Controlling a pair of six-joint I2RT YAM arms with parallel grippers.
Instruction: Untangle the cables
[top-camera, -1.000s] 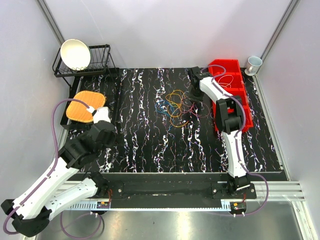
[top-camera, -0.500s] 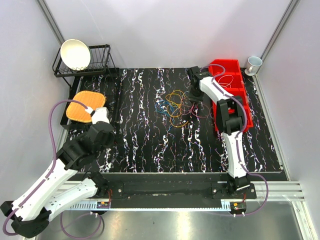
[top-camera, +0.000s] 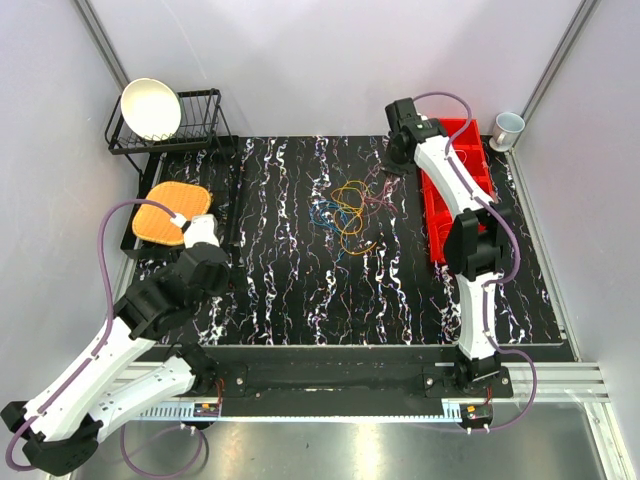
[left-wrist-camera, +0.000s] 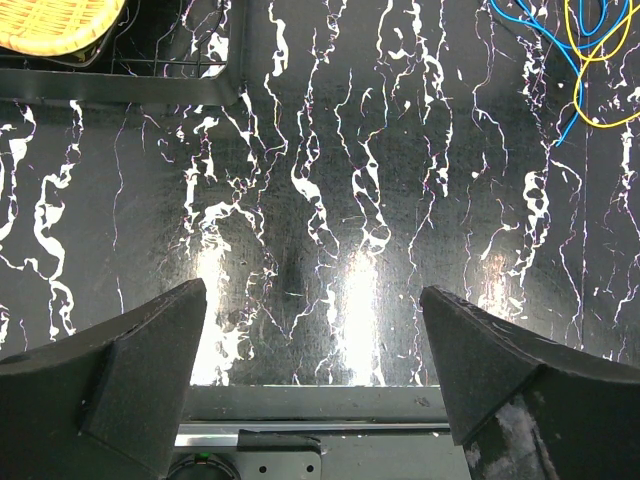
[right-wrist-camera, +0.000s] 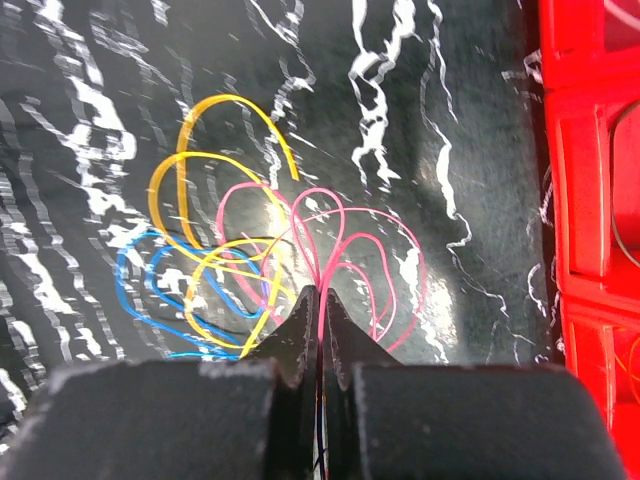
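The cables (top-camera: 348, 208) lie as a loose tangle of orange, yellow, blue and red loops in the middle of the black marbled mat. My right gripper (top-camera: 392, 163) is above the pile's right edge. In the right wrist view it (right-wrist-camera: 320, 292) is shut on strands of the red cable (right-wrist-camera: 422, 270), whose loops fan out ahead beside yellow (right-wrist-camera: 240, 100) and blue (right-wrist-camera: 120, 275) loops. My left gripper (left-wrist-camera: 312, 290) is open and empty over the near left of the mat (left-wrist-camera: 330, 150). Blue cable ends (left-wrist-camera: 570, 110) show at its top right.
A red bin (top-camera: 432, 215) runs along the mat's right side, partly under the right arm. A dish rack with a white bowl (top-camera: 150, 108) stands at the back left. An orange woven pad (top-camera: 170, 212) lies on a tray below it. A mug (top-camera: 507, 128) stands at the back right.
My right gripper has lifted nearly straight up from the pile's right edge, shut on red cable strands. The pile has shifted slightly. The left arm has barely moved.
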